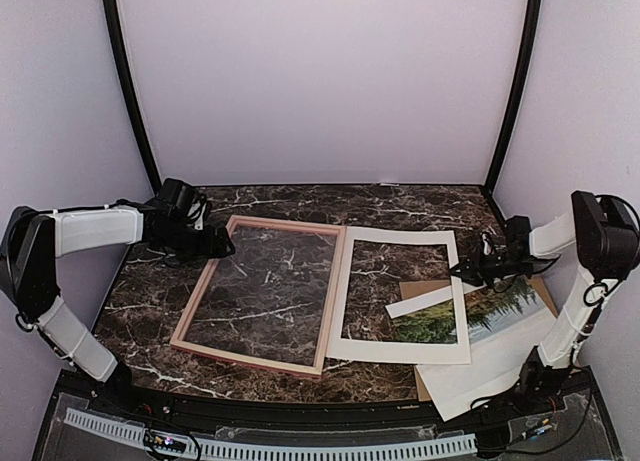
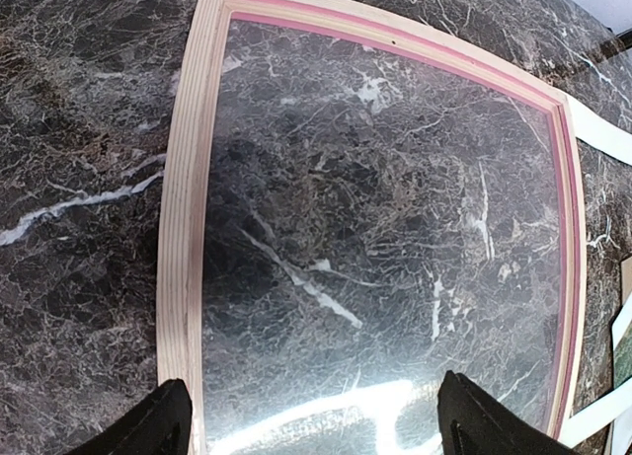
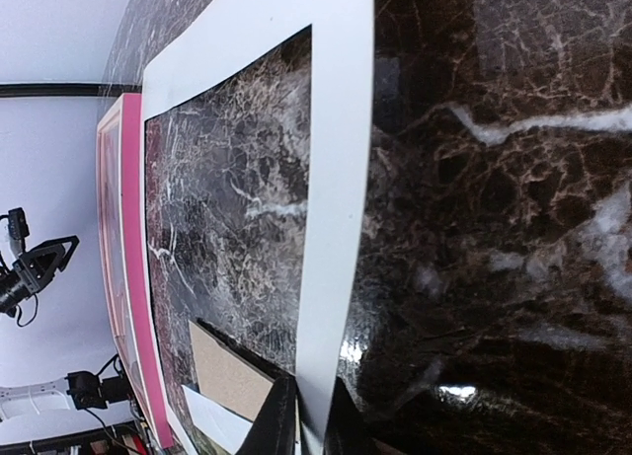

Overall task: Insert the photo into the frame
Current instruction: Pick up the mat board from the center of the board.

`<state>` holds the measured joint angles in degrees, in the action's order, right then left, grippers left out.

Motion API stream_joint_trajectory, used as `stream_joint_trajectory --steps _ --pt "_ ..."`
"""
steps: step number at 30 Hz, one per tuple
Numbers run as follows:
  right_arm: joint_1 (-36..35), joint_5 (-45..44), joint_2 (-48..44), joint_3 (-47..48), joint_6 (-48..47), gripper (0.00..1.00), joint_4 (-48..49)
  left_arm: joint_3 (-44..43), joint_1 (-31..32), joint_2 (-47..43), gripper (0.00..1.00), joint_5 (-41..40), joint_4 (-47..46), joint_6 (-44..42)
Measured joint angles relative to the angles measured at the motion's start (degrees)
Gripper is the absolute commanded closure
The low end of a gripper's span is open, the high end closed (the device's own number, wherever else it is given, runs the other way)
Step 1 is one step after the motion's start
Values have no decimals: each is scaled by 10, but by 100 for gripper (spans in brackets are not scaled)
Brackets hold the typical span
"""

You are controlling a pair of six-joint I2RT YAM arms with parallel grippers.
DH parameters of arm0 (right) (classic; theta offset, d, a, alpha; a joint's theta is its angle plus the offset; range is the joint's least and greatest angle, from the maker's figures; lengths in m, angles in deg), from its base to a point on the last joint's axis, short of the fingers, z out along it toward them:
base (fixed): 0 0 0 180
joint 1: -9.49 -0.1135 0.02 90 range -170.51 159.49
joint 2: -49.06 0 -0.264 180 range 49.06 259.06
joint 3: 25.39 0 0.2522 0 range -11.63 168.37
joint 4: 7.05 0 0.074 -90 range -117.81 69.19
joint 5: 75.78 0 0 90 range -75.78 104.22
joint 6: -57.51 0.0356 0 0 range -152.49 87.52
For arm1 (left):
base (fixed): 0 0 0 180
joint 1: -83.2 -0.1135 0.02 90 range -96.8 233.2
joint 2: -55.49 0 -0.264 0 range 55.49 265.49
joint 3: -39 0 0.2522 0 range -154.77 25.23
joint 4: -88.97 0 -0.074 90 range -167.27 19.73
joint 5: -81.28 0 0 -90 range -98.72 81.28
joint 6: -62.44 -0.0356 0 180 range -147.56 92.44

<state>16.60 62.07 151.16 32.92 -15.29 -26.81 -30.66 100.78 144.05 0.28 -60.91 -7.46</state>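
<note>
The white mat board (image 1: 400, 243) is what stands in my way: it lies flat on the marble counter (image 1: 400, 203), and the photo (image 1: 505, 306) is tucked under its near-right corner. Part of the print's green trees shows through the near end of the mat's window, and the rest sticks out past the mat's right rail. A brown backing board (image 3: 229, 374) sits under that same corner of the mat. Pale paper spreads from there toward the near edge of the counter; I cannot tell whether it belongs to the photo. The frame (image 1: 262, 291) lies just left of the mat, its long right rail touching or nearly touching the mat's left rail, with bare marble showing through its opening. My right hand (image 1: 468, 273) is at the mat's right rail, its 2 fingers (image 3: 281, 420) clenched on the white board rather than on the print, which lies just nearer than that hand and lower, beneath the mat. My left hand (image 2: 316, 425) is released, fingers spread wide, hovering over the frame's far-left corner, well apart from the mat and the photo.
</note>
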Motion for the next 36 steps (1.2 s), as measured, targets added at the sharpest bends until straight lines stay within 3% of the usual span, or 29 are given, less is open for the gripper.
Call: stream_joint_trajectory --steps 2,9,14,21,27,36 --pt "-1 3 0 0 -1 100 0 0 0 2 11 0 0 0" --pt "-3 3 -20 0 10 100 -11 0 0 4 8 -7 0 -1" --pt "-10 4 -93 22 40 100 -39 -5 0 10 4 -38 14 -8" --pt "-28 20 -195 121 93 100 -74 -25 -30 66 4 -91 40 -10" --pt "-45 28 -239 217 135 100 -97 -26 -65 93 10 -82 45 -8" --pt "-63 16 -240 337 177 100 -149 -20 -66 101 23 10 25 11"
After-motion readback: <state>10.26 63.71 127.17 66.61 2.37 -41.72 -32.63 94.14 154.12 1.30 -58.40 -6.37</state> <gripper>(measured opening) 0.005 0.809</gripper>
